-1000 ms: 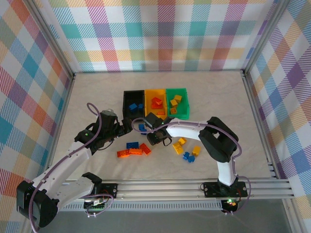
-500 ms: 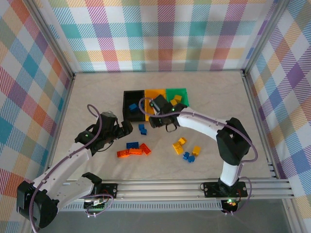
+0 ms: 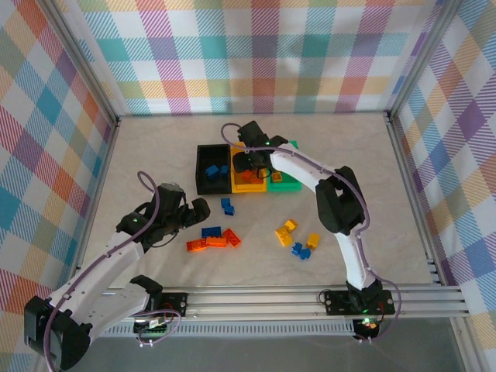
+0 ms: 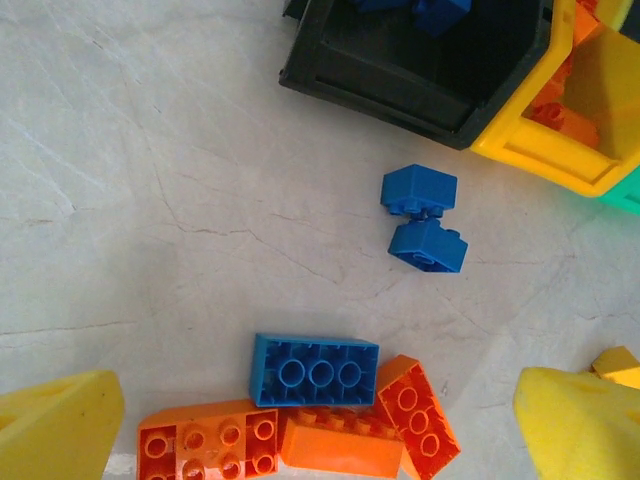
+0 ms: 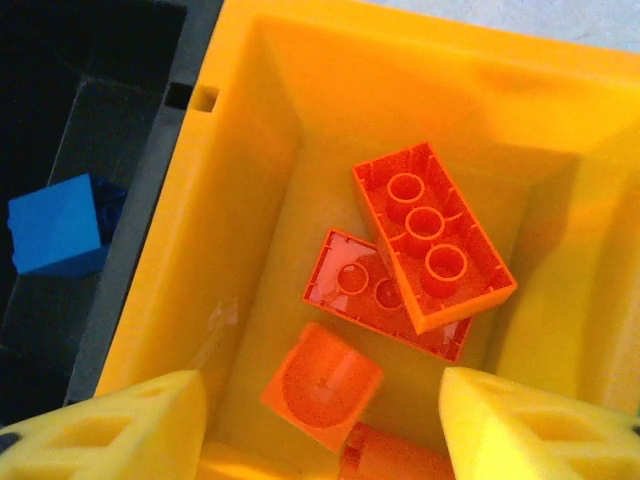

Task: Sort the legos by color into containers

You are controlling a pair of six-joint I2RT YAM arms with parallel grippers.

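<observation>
Three joined bins stand at the table's middle back: black [image 3: 203,188], yellow-orange [image 3: 249,188], green [image 3: 287,186]. My right gripper [image 3: 252,163] hangs open over the yellow-orange bin [image 5: 250,120], nothing between its yellow fingers [image 5: 120,430]. Several orange bricks [image 5: 430,235] lie on that bin's floor. A blue brick [image 5: 55,225] sits in the black bin [image 5: 110,110]. My left gripper [image 3: 194,215] is open above an upside-down blue brick [image 4: 314,370] and three orange bricks [image 4: 343,443]. Two joined blue pieces [image 4: 424,218] lie in front of the black bin [image 4: 420,90].
Yellow bricks [image 3: 287,231] and small blue ones [image 3: 302,251] lie loose right of centre. The green bin holds yellow pieces. Plaid walls and metal rails [image 3: 411,194] close in the table on three sides.
My right arm swung from the table's middle up and back over the yellow-orange bin. The left gripper drew back a little toward the near left.
</observation>
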